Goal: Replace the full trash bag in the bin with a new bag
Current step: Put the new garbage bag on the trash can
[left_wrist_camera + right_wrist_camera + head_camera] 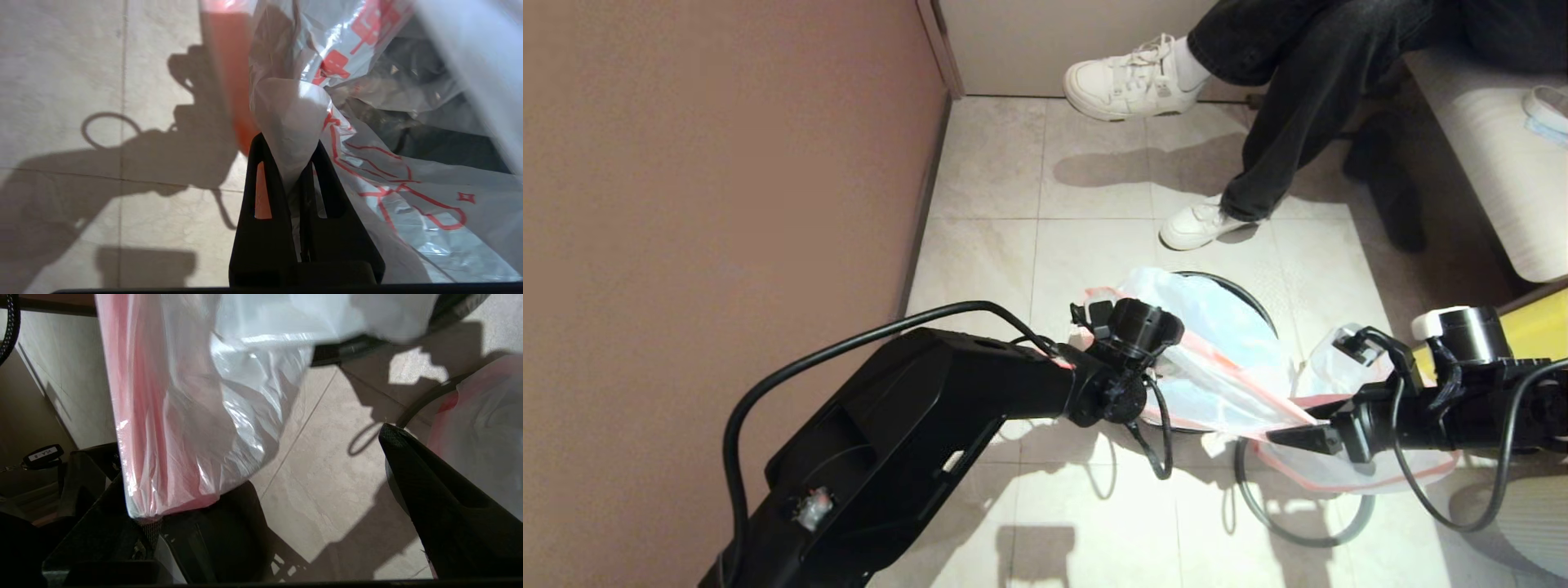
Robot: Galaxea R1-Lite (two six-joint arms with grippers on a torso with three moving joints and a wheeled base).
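Note:
The new bag point(1225, 359), translucent film with a pink-red edge and red print, is stretched across the mouth of the dark round bin point(1245, 291). My left gripper point(290, 143) is at the bin's left side, shut on a bunched fold of this bag point(292, 118). My right gripper point(265, 473) is at the bin's near right and stands open wide; the bag's pink edge point(163, 428) drapes over one finger. A second whitish bag, the full trash bag point(1321, 363), lies on the floor right of the bin, partly under my right arm; its contents are hard to make out.
A seated person's legs and white sneakers point(1196, 224) are just beyond the bin. A brown wall point(727, 204) runs along the left. A pale couch point(1486, 163) stands at the right. A black cable loop point(1298, 535) hangs below my right arm.

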